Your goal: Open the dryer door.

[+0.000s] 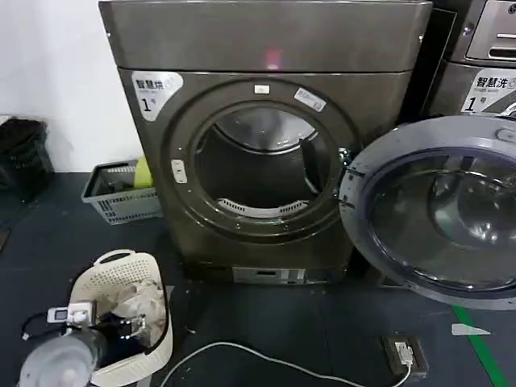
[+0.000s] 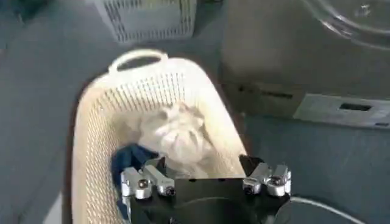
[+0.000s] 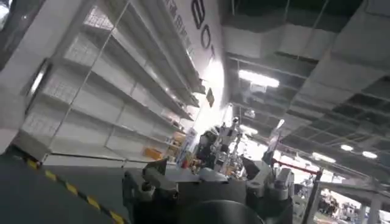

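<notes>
Left hand (image 2: 206,182) hangs with its fingers spread above one cream laundry basket (image 2: 97,128) on the floor, near the front left corner of the dryer (image 1: 266,48); the left wrist view shows a white cloth (image 2: 177,134) and something blue inside the basket. From the head view, the dryer door (image 1: 439,214) is already swung wide open to the right of the machine, and the one round drum opening (image 1: 262,165) is exposed. A second machine (image 1: 484,72) stands behind the door. One grey crate (image 1: 121,193) sits against the wall, and one white cable (image 1: 266,359) trails across the floor. Right hand (image 3: 210,182) points at shelving and ceiling lights, fingers apart and holding nothing.
</notes>
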You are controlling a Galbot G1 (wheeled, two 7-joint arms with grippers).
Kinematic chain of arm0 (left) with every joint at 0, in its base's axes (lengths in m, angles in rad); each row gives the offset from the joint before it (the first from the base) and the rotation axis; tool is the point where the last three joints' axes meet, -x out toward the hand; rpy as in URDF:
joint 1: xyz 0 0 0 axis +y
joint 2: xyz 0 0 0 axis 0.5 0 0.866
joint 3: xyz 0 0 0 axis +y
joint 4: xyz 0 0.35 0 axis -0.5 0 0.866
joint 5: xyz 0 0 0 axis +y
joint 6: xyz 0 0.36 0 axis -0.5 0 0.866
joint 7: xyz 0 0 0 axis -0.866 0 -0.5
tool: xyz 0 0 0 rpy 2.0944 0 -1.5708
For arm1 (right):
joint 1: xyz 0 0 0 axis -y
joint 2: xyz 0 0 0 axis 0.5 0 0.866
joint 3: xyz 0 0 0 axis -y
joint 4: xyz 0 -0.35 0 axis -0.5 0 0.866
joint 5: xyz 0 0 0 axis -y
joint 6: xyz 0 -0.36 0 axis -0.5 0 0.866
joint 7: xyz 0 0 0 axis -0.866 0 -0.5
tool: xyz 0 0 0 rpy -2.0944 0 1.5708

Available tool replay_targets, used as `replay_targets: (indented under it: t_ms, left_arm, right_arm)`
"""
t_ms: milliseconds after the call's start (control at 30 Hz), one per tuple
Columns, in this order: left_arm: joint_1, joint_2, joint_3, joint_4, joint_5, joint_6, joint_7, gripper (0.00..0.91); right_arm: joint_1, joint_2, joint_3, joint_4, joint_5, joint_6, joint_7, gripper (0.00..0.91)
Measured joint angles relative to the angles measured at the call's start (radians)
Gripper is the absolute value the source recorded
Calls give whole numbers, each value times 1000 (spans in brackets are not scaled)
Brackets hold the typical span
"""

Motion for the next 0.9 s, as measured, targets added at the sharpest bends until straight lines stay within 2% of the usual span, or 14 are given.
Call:
replay_targets:
  t_ms: [200, 300, 600, 700, 800, 900]
  left_arm:
    - [-87, 43, 26, 111, -374, 0, -190, 907]
    - [-140, 57, 53, 155, -475, -1, -231, 907]
    - [-194, 68, 88, 202, -557, 0, -246, 907]
    - [-194, 75, 88, 204, -572, 0, -247, 907]
    - [-189, 80, 84, 204, -582, 0, -250, 907]
    - [-177, 89, 74, 203, -585, 0, -252, 907]
  right_arm:
    - [-9, 4, 2, 0, 0, 8, -2, 907]
    - [-11, 10, 6, 2, -5, 9, 2, 907]
    - [-20, 18, 24, -8, 15, 12, 14, 907]
    - [-28, 21, 33, -1, 55, -37, 54, 907]
    - [-39, 25, 39, 10, 126, -94, 84, 907]
    - [-47, 25, 45, 3, 182, -112, 89, 907]
